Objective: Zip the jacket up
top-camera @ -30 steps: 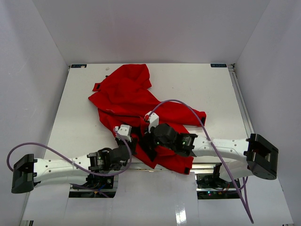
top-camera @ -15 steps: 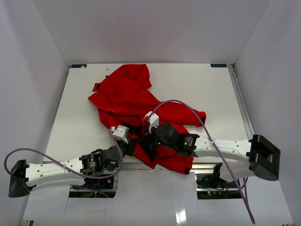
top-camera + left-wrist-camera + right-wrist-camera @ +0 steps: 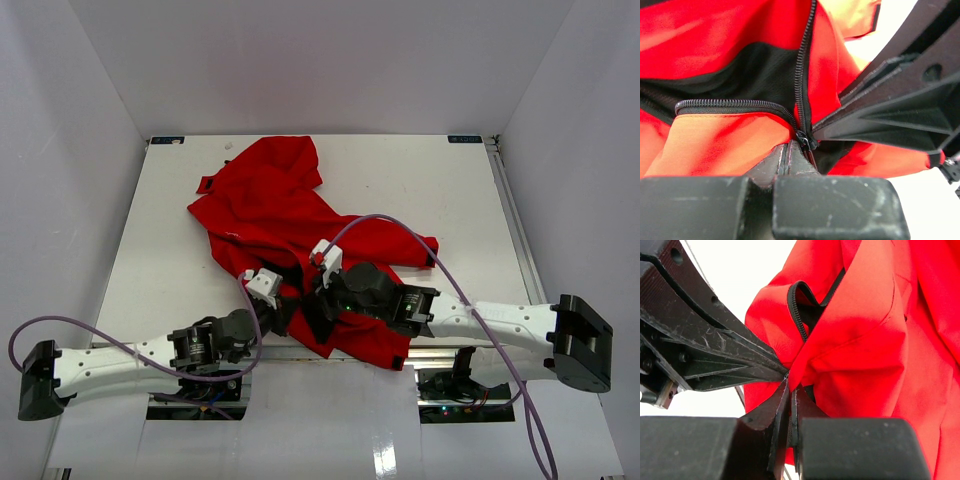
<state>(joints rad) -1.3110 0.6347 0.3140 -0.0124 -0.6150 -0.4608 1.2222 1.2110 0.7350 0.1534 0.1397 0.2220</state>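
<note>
The red jacket (image 3: 270, 200) lies crumpled on the white table (image 3: 450, 190), its near hem at the front edge. Both grippers meet at that hem. In the left wrist view, my left gripper (image 3: 790, 149) is shut at the base of the dark zipper, right under the slider (image 3: 804, 139); the two tooth rows (image 3: 801, 65) part above it over black lining (image 3: 755, 75). My right gripper (image 3: 791, 387) is shut on the red fabric edge beside it, tip to tip with the left fingers (image 3: 725, 360). From above, the left gripper (image 3: 289, 308) and right gripper (image 3: 314, 308) sit side by side.
A purple cable (image 3: 400, 225) arches from the right wrist over the jacket's right part. Another cable (image 3: 90, 325) loops over the left arm. Grey walls close the table's left, right and far sides. A sleeve end (image 3: 207, 185) lies at the jacket's far left.
The right arm's elbow has slid right and toward the near edge, and the left arm's elbow has dropped. Both grippers stay shut at the same spot on the hem.
</note>
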